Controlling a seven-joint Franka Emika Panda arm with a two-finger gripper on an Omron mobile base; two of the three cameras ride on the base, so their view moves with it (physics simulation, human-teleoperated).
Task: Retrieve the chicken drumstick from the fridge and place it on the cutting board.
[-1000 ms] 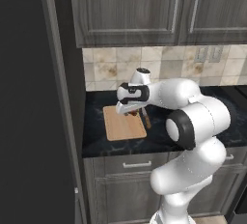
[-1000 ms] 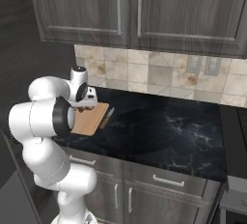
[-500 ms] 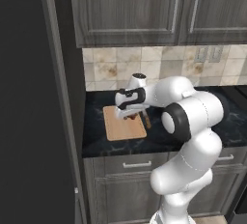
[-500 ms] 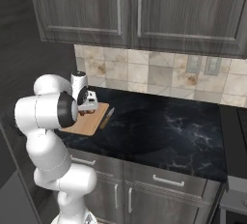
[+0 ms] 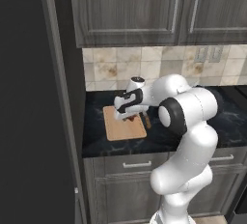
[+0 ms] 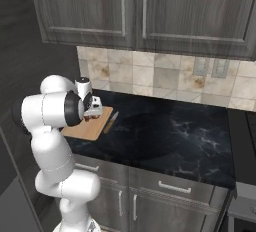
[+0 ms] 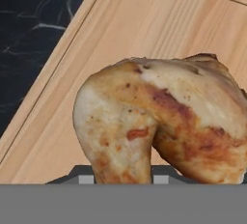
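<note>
Even, dim, slightly soft rendering.

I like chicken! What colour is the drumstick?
Golden-brown with reddish patches; the chicken drumstick shows best in the hand view.

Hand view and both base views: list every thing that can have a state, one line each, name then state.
Drumstick: held in the shut jaws, over the board.
Cutting board: flat on the counter, under the drumstick; contact between them cannot be told.
Knife: lying on the counter beside the board.
Upper cabinets: doors closed.
Counter drawers: closed.
</note>
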